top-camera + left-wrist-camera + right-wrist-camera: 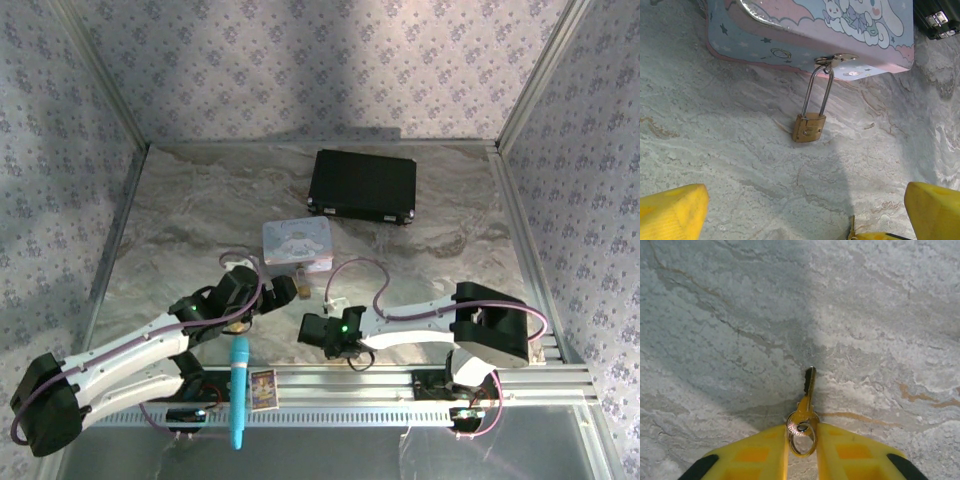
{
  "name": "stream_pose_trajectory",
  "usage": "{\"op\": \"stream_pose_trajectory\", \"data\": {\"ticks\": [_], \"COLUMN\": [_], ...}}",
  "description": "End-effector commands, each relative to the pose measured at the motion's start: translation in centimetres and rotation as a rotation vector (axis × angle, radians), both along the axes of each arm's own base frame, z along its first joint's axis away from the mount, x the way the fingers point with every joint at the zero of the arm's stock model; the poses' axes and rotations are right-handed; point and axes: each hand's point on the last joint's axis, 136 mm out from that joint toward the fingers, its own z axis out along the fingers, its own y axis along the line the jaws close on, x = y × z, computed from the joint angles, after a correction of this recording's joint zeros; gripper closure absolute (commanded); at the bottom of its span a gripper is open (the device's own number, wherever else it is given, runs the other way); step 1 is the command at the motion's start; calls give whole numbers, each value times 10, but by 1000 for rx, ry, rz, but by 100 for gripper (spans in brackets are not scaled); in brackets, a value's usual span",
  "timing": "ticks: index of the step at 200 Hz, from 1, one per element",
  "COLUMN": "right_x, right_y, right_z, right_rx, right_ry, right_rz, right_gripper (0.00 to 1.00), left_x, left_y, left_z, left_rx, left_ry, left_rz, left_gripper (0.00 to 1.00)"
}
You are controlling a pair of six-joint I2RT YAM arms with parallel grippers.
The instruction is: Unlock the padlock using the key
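No legible words, brands or numbers anywhere: just a wordless cartoon figure with stars printed on the pastel tin (805, 35), a faint stamping on the padlock (809, 128) too small to read, and a blurred card (263, 388).

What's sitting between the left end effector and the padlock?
Nothing visible. Bare table lies between the open left end effector and the padlock, whose shackle hooks through the tin's latch. The right end effector is closing on the key.

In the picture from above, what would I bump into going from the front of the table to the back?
blue pen → padlock → pastel tin → black case
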Motion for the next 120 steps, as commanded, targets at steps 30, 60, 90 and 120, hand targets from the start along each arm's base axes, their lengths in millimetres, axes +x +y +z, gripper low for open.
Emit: {"op": "stream_pose_trajectory", "data": {"ticks": [30,60,90,120], "right_x": [-1,3,5,12], "right_y": [-9,-21,-28,-36], "right_z": [-9,-5,0,16], "right_rx": [3,20,95,165], "right_ry": [17,16,38,39], "right_rz": [-4,49,165,265], "right_gripper": [89,99,100,100], "left_x": [4,5,7,11], "left_y": [-2,-4,-9,-19], "left_z": [3,2,5,15], "left_rx": [-6,-8,-35,-127], "left_ry": [-20,-19,-27,-57], "left_rz": [15,16,30,46], "left_gripper": [0,0,0,2]}}
